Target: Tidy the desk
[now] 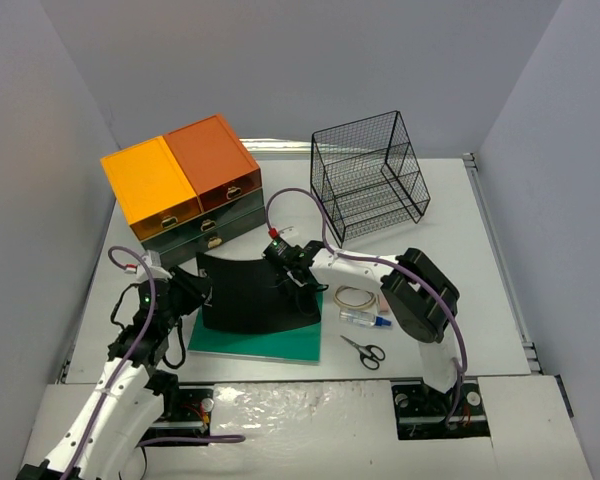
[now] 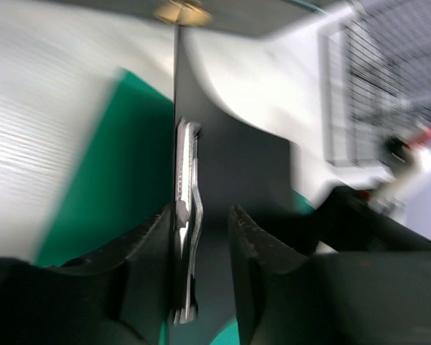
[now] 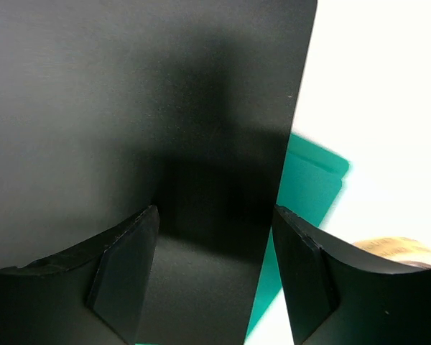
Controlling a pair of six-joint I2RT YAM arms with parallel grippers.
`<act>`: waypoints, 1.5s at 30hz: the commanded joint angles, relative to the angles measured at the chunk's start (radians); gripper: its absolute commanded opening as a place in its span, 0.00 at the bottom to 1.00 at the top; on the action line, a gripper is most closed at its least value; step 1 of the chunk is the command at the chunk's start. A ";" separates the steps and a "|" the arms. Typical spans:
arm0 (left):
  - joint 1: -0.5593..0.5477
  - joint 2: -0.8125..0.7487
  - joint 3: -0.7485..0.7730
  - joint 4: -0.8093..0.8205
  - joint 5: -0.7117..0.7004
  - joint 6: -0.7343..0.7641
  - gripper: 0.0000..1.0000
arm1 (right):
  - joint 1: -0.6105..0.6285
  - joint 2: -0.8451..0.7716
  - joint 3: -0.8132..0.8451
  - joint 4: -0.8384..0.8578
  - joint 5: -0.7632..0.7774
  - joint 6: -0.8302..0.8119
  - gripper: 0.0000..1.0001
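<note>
The desk [image 1: 450, 230] filled the overhead view; toward its 6 o'clock edge a black clipboard [image 1: 250, 290] stood bowed, long axis 9-to-3, with the left gripper [image 1: 190, 297] at its 9 and the right gripper [image 1: 296, 272] at its 2. Left wrist view: close-set jaws straddled its clip [image 2: 187, 180], and I couldn't tell whether they gripped it. Right wrist view: jaws apart against the clipboard's face; no writing legible.

Clipboard [image 1: 250, 292] over mat [image 1: 270, 346] — scissors [image 1: 363, 351] right.
</note>
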 commanded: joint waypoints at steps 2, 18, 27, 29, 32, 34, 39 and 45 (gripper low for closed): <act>-0.041 0.021 0.051 0.152 0.350 -0.105 0.29 | 0.083 0.051 0.006 0.114 -0.201 0.036 0.60; -0.043 0.068 0.186 -0.099 0.304 -0.005 0.00 | 0.088 0.017 -0.014 0.109 -0.137 0.072 0.60; -0.043 0.067 0.394 -0.269 0.321 0.073 0.00 | 0.085 -0.249 -0.045 0.024 0.211 0.171 0.66; -0.043 0.094 0.448 -0.285 0.349 0.097 0.00 | 0.082 -0.308 -0.048 0.007 0.277 0.189 0.66; -0.043 0.129 0.545 -0.299 0.382 0.122 0.00 | 0.074 -0.410 -0.050 -0.001 0.349 0.194 0.68; -0.043 0.154 0.595 -0.298 0.404 0.135 0.00 | 0.072 -0.451 -0.043 -0.005 0.376 0.185 0.68; -0.044 0.261 0.708 -0.262 0.513 0.166 0.00 | 0.063 -0.510 0.000 -0.050 0.399 0.180 0.69; -0.044 0.372 0.845 -0.287 0.581 0.245 0.00 | 0.051 -0.590 0.010 -0.075 0.457 0.203 0.69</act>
